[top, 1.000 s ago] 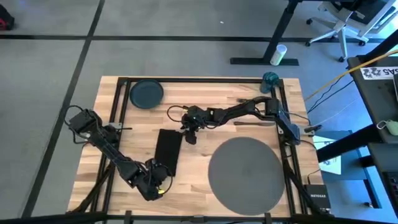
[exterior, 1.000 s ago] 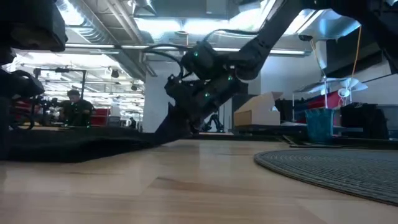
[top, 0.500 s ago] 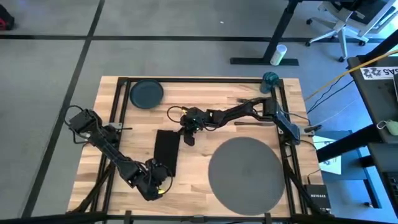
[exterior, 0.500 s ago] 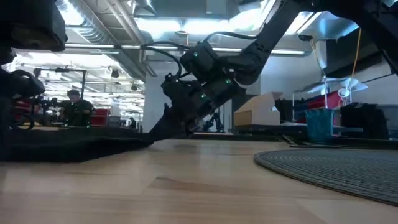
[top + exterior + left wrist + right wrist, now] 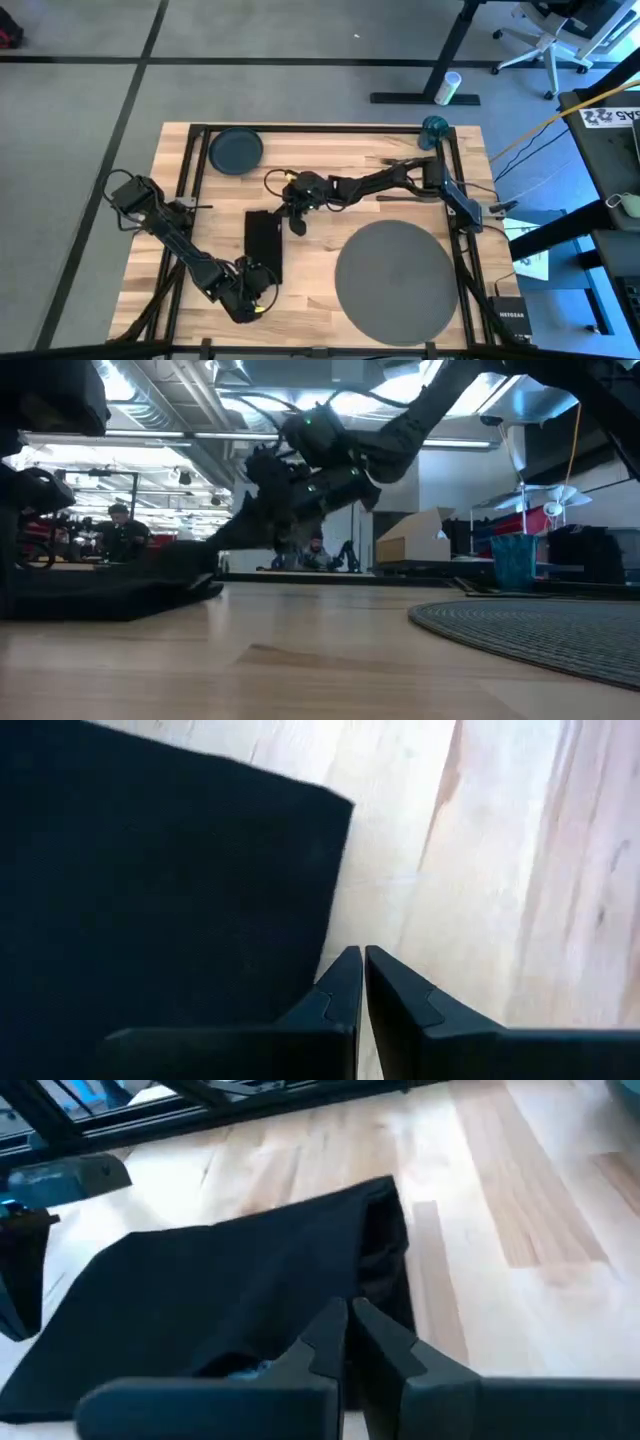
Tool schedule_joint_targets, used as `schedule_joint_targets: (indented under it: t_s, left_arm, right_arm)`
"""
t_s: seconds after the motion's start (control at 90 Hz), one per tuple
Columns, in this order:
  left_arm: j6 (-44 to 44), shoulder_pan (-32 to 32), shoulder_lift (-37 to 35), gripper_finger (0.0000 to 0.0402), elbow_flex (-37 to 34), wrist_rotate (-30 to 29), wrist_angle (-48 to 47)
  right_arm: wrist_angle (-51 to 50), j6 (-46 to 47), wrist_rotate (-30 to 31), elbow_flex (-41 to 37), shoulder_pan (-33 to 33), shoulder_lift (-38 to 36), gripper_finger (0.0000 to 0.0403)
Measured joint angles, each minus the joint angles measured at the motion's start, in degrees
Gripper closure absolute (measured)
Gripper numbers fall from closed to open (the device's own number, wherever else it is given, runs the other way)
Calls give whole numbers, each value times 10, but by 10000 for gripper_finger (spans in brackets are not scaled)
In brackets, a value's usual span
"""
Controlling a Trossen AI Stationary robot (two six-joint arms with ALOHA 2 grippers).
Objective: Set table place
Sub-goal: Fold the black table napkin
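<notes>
The black napkin [image 5: 264, 246] lies lengthwise on the wooden table [image 5: 330, 150], left of the round grey placemat [image 5: 395, 268]. My right gripper [image 5: 297, 225] is shut beside the napkin's far right corner [image 5: 385, 1210], which is rumpled; in the low view it hangs above the table. My left gripper [image 5: 360, 955] is shut at the napkin's near end, its fingertips over bare wood next to the napkin's edge [image 5: 335, 900]. The dark plate [image 5: 236, 150] sits at the far left and the teal cup [image 5: 433, 129] at the far right. My right gripper points its shut fingers [image 5: 330, 1330] slanting down over the napkin near its rumpled far right corner; I cannot tell whether they touch the cloth. My left gripper has its shut fingertips [image 5: 345, 970] right at the napkin's edge; whether they touch cloth or table cannot be told.
Thin metal cutlery [image 5: 398, 160] lies on the far right part of the table, under the right arm. Black rails [image 5: 195, 160] edge the table. In the low view the placemat [image 5: 540, 630] fills the right and a person [image 5: 125, 535] sits in the room behind.
My right gripper has gone toward the table's left edge and risen, tipping flatter. The napkin has slid a little toward the left edge. The cloth that rose toward the gripper in the low view still does so.
</notes>
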Motion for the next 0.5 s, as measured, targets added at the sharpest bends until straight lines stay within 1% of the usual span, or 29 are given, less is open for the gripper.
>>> schedule_joint_targets:
  t_s: [0.1,0.222,0.311,0.5]
  left_arm:
    - [16,0,0,402,12,0,1]
    - [28,0,0,402,23,0,0]
    - [28,0,0,402,26,0,-6]
    - [23,0,0,402,26,-1,-26]
  right_arm:
    - [-27,-16,6,15,0,0,402]
    - [-36,-20,10,16,-1,0,403]
    - [-56,-28,24,16,-1,1,403]
    - [-46,-23,24,16,-1,27,403]
